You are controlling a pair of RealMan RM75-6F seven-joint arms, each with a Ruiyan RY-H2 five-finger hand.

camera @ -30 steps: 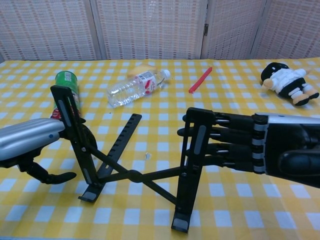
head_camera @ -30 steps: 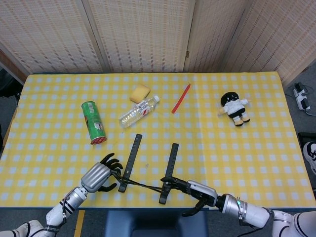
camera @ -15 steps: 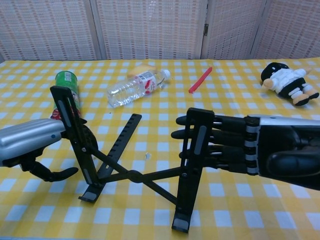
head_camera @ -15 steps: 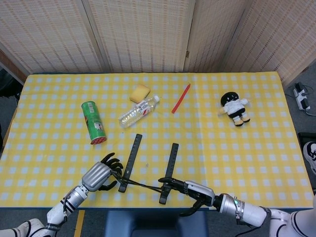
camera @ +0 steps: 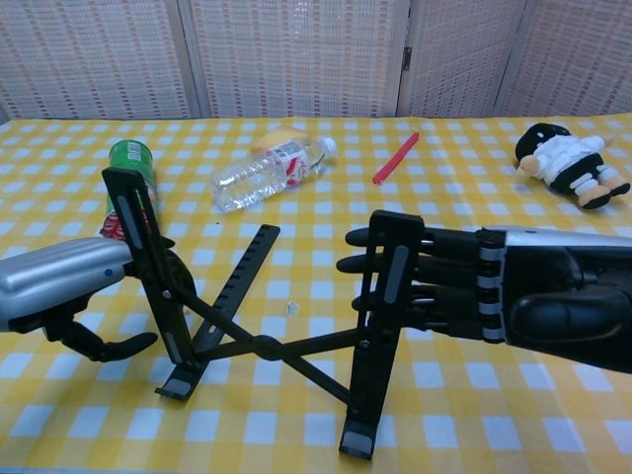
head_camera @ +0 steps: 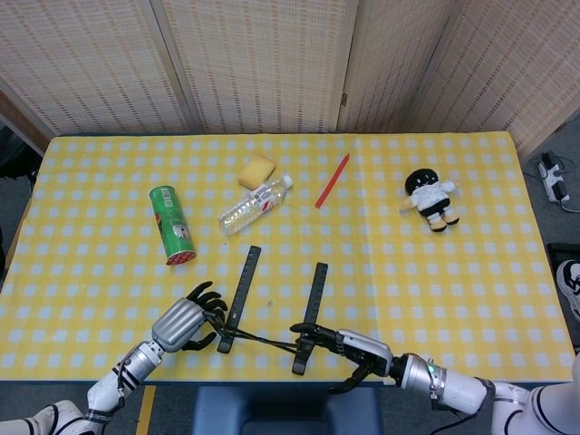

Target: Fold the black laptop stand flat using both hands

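Observation:
The black laptop stand (head_camera: 272, 313) (camera: 259, 346) stands unfolded near the table's front edge, two upright bars joined by crossed struts. My left hand (head_camera: 184, 322) (camera: 57, 284) is at the outer side of the left bar (camera: 148, 267). Its fingers (head_camera: 210, 308) are curled and touch the bar, and its thumb (camera: 104, 346) curls just short of it. My right hand (head_camera: 358, 349) (camera: 538, 306) lies with straight fingers (camera: 434, 281) flat against the outer side of the right bar (camera: 380, 316), the tips reaching past it. Neither hand wraps a bar.
Behind the stand lie a green can (head_camera: 172, 224) (camera: 130, 163), a clear water bottle (head_camera: 254, 205) (camera: 265, 175), a yellow sponge (head_camera: 256, 169), a red pen (head_camera: 332, 180) (camera: 396, 157) and a black-and-white plush doll (head_camera: 432, 199) (camera: 570, 163). The table's front edge (head_camera: 272, 379) is just below the stand.
My right hand has slid slightly left, so its fingertips now reach further past the right bar. The left hand and the stand have barely moved.

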